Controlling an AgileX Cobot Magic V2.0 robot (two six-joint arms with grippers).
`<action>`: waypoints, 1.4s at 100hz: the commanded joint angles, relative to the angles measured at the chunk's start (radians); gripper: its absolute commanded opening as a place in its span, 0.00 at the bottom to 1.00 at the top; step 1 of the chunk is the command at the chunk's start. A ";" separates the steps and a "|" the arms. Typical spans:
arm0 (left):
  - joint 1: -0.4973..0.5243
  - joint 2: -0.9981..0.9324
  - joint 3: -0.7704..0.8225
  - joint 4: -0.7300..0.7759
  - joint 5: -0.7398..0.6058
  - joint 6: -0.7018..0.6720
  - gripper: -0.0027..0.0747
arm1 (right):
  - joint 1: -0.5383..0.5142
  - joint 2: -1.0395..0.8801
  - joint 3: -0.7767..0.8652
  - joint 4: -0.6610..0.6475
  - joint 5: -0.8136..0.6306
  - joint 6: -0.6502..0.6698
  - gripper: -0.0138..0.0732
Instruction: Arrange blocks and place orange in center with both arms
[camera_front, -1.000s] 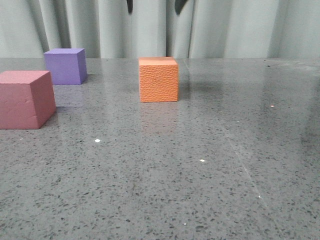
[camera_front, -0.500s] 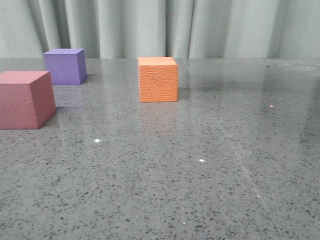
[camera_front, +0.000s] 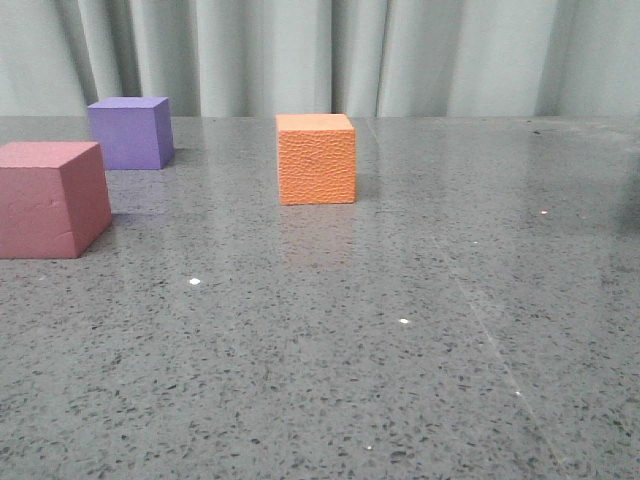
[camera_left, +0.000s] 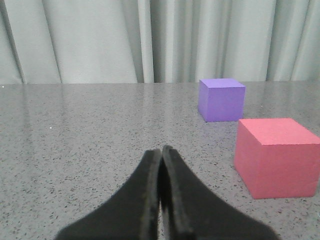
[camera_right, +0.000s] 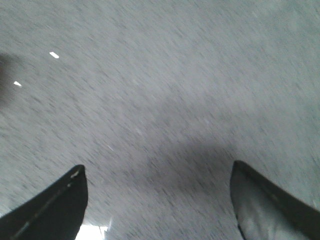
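Left end effector (camera_left: 161, 150) is clenched on nothing, low over the tabletop (camera_front: 400, 350); right end effector (camera_right: 159, 200) is released above bare surface. The orange cube (camera_front: 316, 158) sits mid-tabletop, untouched, with the purple cube (camera_front: 130, 132) and pinkish-red cube (camera_front: 52, 198) apart at left.

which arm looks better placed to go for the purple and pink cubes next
Left, probably. Its wrist view faces the purple cube and the pinkish-red cube, both on the robot's left of the orange cube. The left gripper is shut, so it must open first. The right gripper is open but sees only blurred table.
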 joint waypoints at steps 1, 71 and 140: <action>0.001 -0.032 0.054 -0.008 -0.084 -0.001 0.01 | -0.050 -0.130 0.110 -0.035 -0.102 -0.001 0.83; 0.001 -0.032 0.054 -0.008 -0.084 -0.001 0.01 | -0.106 -0.751 0.538 -0.033 0.016 0.004 0.83; 0.001 -0.032 0.054 -0.008 -0.084 -0.001 0.01 | -0.106 -0.757 0.538 -0.013 0.069 0.004 0.02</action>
